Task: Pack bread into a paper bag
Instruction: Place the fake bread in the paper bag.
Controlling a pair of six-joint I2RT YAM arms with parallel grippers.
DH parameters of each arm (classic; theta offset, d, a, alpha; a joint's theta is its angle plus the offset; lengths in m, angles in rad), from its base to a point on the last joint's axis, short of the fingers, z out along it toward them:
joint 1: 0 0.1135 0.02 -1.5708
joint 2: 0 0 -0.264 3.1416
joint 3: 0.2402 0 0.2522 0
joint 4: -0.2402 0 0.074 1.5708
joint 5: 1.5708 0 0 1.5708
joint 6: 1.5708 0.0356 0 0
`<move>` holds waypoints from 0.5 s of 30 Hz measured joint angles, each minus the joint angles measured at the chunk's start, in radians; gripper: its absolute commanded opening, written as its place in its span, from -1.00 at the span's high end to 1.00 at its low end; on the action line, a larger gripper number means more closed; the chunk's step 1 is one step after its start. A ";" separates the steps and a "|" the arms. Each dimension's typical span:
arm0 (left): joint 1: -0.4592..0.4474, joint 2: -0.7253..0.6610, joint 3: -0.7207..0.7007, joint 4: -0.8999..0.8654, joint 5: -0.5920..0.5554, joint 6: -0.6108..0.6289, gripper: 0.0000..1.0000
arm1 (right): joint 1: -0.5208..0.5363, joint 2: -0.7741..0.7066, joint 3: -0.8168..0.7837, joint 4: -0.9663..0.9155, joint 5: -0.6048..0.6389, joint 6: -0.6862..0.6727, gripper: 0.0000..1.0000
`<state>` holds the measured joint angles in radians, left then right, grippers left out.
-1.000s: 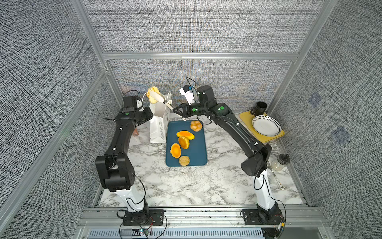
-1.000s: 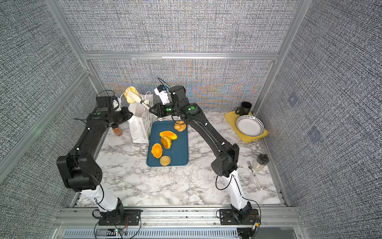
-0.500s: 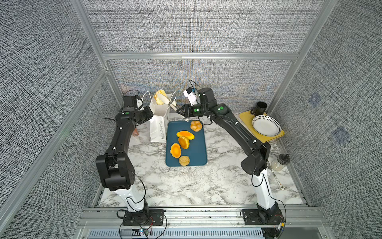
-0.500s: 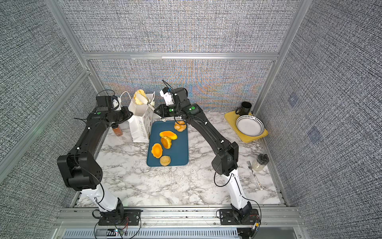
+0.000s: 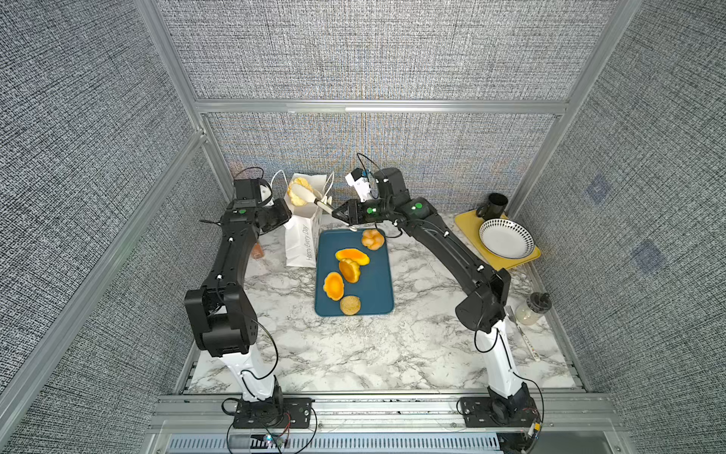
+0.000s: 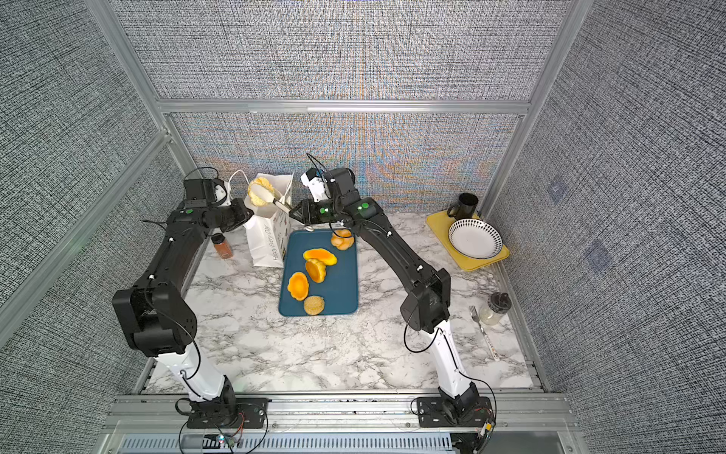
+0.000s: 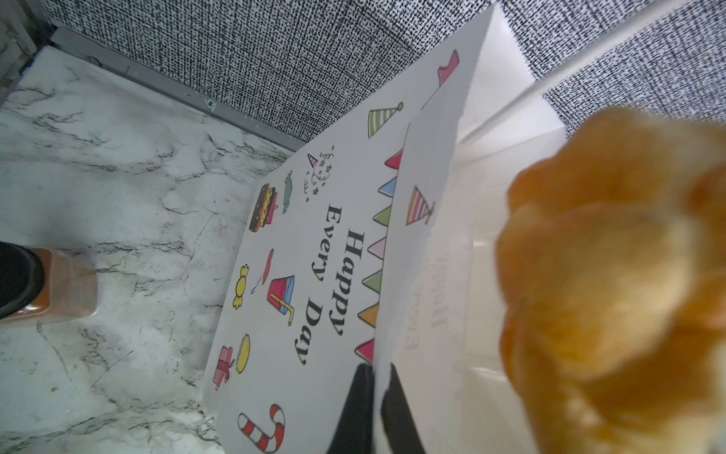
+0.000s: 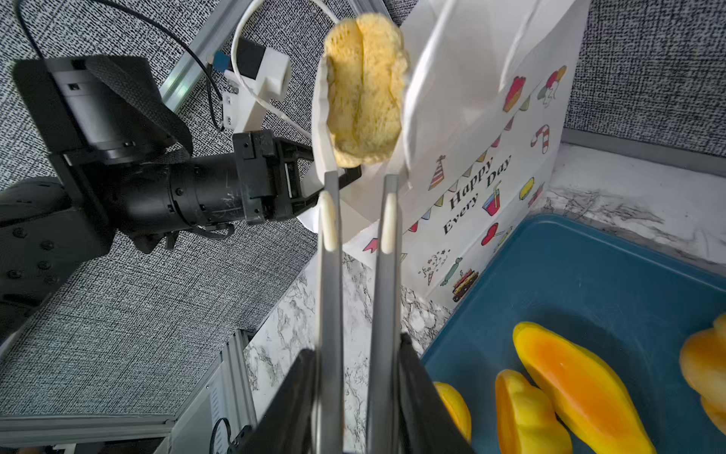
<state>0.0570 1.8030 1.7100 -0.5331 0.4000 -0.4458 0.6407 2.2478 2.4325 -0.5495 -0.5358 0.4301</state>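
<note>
1. Spice jar point(image 5: 257, 251): brown with a black cap, upright on the marble table point(image 5: 353, 353). It stands left of centre in both top views, partly behind the left arm.
2. Left gripper point(image 7: 376, 377): jaws pressed together on the bag's rim, one finger inside the paper wall and one outside.
3. Paper bag point(image 5: 302, 239): white and upright with its mouth open, above and left of frame centre. It stands just beside the tray's upper-left corner.
4. Pale crumbly round point(image 8: 363, 98): carried on edge at the level of the bag's rim, over the open mouth.
5. Tongs point(image 8: 330, 295): metal arms drawn narrow, with the white tips on either side of the round.
6. Right gripper point(image 5: 340, 212): easing open on the tongs' two arms, just above the tray's top edge.
7. Blue tray point(image 5: 377, 283): at frame centre. It bears the knotted roll point(image 5: 372, 238) at its upper right, three orange-yellow ovals point(image 5: 349, 270) mid-left and the sesame bun point(image 5: 350, 305) at its lower edge.
8. Yellow board point(image 5: 467, 224): at right, with a dotted bowl point(image 5: 506, 243) and a black mug point(image 5: 493, 205).
9. Bottle point(image 5: 532, 308) and fork point(image 5: 518, 330): side by side below the board at the table's right edge.
</note>
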 measured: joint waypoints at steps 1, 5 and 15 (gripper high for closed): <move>0.000 0.001 0.002 0.000 -0.001 0.000 0.96 | 0.000 0.000 -0.002 0.000 -0.001 0.000 0.13; 0.005 0.002 0.013 -0.008 0.002 -0.003 0.96 | 0.000 -0.002 -0.012 0.008 -0.005 0.000 0.23; 0.023 0.002 0.016 -0.019 0.000 -0.002 0.96 | -0.003 -0.038 -0.070 0.041 0.021 0.002 0.25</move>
<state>0.0799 1.8046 1.7260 -0.5518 0.4004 -0.4480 0.6376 2.2101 2.3623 -0.5087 -0.5144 0.4324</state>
